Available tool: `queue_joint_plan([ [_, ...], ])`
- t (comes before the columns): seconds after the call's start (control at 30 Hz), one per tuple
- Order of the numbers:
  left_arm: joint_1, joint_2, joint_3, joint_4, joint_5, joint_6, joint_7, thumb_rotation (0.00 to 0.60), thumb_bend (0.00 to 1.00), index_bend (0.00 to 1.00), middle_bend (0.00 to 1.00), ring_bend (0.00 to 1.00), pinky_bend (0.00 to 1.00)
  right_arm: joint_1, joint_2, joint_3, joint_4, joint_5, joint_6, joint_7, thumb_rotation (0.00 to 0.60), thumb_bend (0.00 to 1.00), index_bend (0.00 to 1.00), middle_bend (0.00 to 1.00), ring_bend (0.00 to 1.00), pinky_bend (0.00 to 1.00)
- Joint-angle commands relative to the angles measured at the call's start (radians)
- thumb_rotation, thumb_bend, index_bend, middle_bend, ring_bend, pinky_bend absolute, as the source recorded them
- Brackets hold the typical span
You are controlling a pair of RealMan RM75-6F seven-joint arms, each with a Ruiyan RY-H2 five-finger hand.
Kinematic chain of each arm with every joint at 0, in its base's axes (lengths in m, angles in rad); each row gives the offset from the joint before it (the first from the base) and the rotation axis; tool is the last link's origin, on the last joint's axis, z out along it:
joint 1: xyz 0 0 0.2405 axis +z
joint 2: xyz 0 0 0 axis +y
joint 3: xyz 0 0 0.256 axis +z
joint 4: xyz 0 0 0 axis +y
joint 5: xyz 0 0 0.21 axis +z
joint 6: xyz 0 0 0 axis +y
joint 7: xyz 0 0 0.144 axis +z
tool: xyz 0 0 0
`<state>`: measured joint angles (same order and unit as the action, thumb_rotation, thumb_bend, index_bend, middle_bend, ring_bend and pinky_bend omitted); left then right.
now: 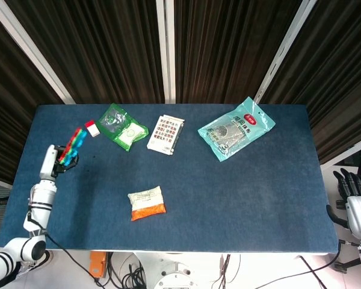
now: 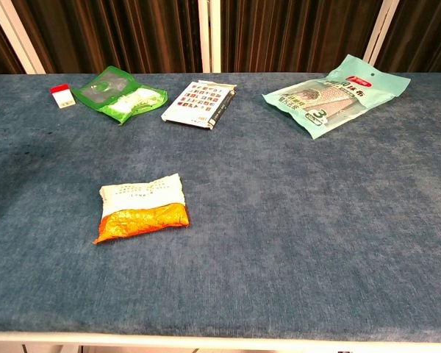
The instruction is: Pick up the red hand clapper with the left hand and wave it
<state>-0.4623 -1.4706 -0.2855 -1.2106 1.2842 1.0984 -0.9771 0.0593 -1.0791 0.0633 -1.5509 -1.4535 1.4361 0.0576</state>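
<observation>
— Head view: where's the clapper (image 1: 70,147)?
— Held by the left hand (image 1: 51,164) above the table's (image 1: 246,198) nine-o'clock edge, tipped edge-on; the red box (image 1: 91,128) lies at its one o'clock. The chest view shows the box but not the clapper.
— Which step?
— Picked up, so I judge the wave is in hand. Next calls for a swing the other way, grip kept firm.
— The right hand (image 1: 354,198)?
— Off the table at four o'clock, holding nothing, fingers apart.
</observation>
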Motion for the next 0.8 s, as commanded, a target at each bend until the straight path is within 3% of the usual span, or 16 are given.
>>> queue_joint_plan([
  [0.03, 0.030, 0.080, -0.125, -0.133, -0.097, -0.076, -0.343, 0.600, 0.64, 1.00, 1.00, 1.00, 1.00, 0.000, 0.000, 0.000, 0.001, 0.000, 0.000, 0.001, 0.600, 0.28, 0.00, 0.00, 0.00, 0.00],
  [0.13, 0.033, 0.101, -0.130, -0.139, -0.080, -0.093, -0.384, 0.600, 0.64, 1.00, 1.00, 1.00, 1.00, -0.001, 0.001, 0.001, 0.001, 0.001, 0.001, 0.003, 0.600, 0.28, 0.00, 0.00, 0.00, 0.00],
  [0.2, 0.027, 0.103, -0.113, -0.117, -0.046, -0.080, -0.335, 0.600, 0.65, 1.00, 1.00, 1.00, 1.00, -0.001, 0.001, 0.001, 0.001, 0.000, 0.001, 0.003, 0.600, 0.28, 0.00, 0.00, 0.00, 0.00],
  [0.27, 0.013, 0.088, -0.074, -0.060, 0.016, -0.033, -0.182, 0.600, 0.65, 1.00, 1.00, 1.00, 1.00, 0.000, 0.000, 0.000, 0.002, -0.001, 0.000, 0.003, 0.600, 0.28, 0.00, 0.00, 0.00, 0.00],
  [0.4, -0.019, -0.004, 0.038, 0.145, 0.184, 0.128, 0.347, 0.600, 0.64, 1.00, 1.00, 1.00, 1.00, 0.001, 0.000, 0.000, 0.002, 0.000, -0.002, 0.002, 0.600, 0.28, 0.00, 0.00, 0.00, 0.00],
  [0.5, -0.048, -0.040, 0.103, 0.253, 0.280, 0.170, 0.615, 0.600, 0.65, 1.00, 1.00, 1.00, 1.00, 0.001, 0.000, 0.000, 0.002, 0.000, -0.001, 0.002, 0.600, 0.28, 0.00, 0.00, 0.00, 0.00],
  [0.63, -0.092, -0.047, 0.172, 0.323, 0.368, 0.154, 0.827, 0.600, 0.65, 1.00, 1.00, 1.00, 1.00, 0.001, 0.001, -0.001, 0.001, 0.000, -0.002, 0.002, 0.600, 0.28, 0.00, 0.00, 0.00, 0.00],
  [0.8, -0.130, -0.029, 0.210, 0.328, 0.410, 0.131, 0.925, 0.600, 0.65, 1.00, 1.00, 1.00, 1.00, -0.001, 0.001, 0.001, 0.005, 0.005, -0.001, 0.008, 0.600, 0.28, 0.00, 0.00, 0.00, 0.00],
])
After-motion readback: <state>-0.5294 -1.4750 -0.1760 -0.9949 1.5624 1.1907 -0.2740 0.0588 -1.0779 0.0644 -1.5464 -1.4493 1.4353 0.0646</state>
